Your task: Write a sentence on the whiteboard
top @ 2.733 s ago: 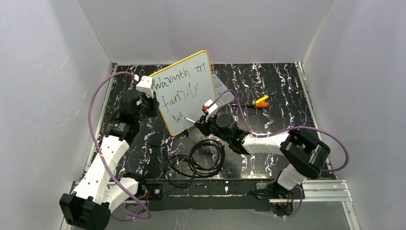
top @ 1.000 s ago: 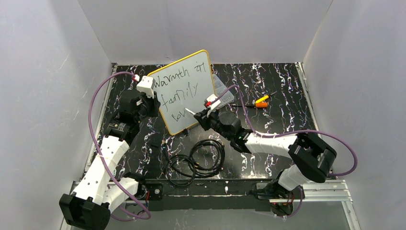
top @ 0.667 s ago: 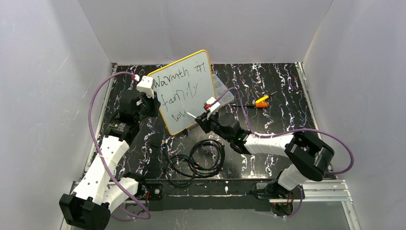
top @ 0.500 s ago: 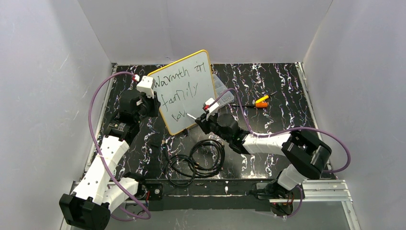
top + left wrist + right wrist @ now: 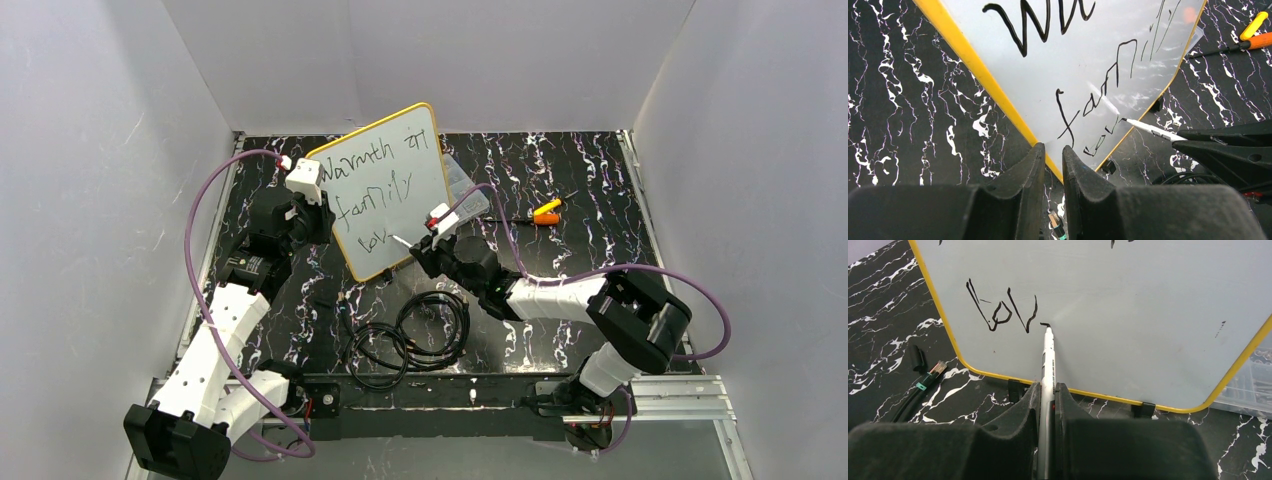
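Observation:
The whiteboard [image 5: 400, 165] stands tilted up at the back middle of the table, white with a yellow frame. The sentence [image 5: 372, 190] reads "Warmth in", "family" and "lov" in three black lines; "lov" shows in the right wrist view [image 5: 1003, 310]. My left gripper [image 5: 312, 218] is slightly open and empty near the board's left yellow edge [image 5: 998, 95]. My right gripper [image 5: 424, 246] is shut on a white marker [image 5: 1048, 360]. Its black tip touches the board just right of the "v", at a short fresh stroke.
A clear plastic box [image 5: 466, 186] lies behind the board's right side. An orange and a yellow screwdriver [image 5: 545, 211] lie to the right. Coiled black cables [image 5: 410, 335] lie near the front, with a plug end [image 5: 932, 374] below the board.
The third line has grown from "lo" to "lov". My right gripper has shifted the marker to the right and started a new short stroke. The left gripper still holds nothing.

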{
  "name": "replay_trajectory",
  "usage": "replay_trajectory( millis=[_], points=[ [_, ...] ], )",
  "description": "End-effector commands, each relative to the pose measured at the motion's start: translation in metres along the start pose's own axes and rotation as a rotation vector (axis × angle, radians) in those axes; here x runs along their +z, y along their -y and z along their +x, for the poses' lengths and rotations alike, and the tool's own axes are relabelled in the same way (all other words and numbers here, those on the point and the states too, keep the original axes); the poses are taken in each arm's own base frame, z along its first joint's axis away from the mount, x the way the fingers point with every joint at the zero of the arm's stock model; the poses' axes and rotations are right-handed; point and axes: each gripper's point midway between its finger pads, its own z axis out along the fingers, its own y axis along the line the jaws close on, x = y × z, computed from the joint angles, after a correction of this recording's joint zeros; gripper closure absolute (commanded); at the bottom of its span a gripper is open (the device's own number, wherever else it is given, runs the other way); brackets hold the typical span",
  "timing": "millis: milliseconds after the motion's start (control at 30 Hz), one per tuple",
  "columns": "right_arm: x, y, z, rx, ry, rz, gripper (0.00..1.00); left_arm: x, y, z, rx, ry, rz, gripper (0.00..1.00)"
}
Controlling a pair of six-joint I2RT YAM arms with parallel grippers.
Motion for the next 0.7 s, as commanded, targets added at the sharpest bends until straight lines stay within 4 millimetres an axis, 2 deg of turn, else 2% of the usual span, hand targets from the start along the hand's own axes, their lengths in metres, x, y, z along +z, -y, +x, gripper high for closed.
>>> replay_trajectory(
  millis=[0, 400, 667],
  points=[
    [0.003, 0.014, -0.032, 0.005, 0.09, 0.064, 0.99, -0.003, 0.0, -0.001, 0.002, 0.015, 0.002, 0.81],
    [0.001, 0.01, -0.059, 0.0, 0.159, 0.044, 0.99, -0.003, 0.001, -0.001, 0.001, 0.015, 0.004, 0.81],
    [0.003, 0.005, -0.062, -0.005, 0.162, 0.02, 0.99, -0.003, 0.001, -0.002, 0.0, 0.017, 0.007, 0.81]
  ],
)
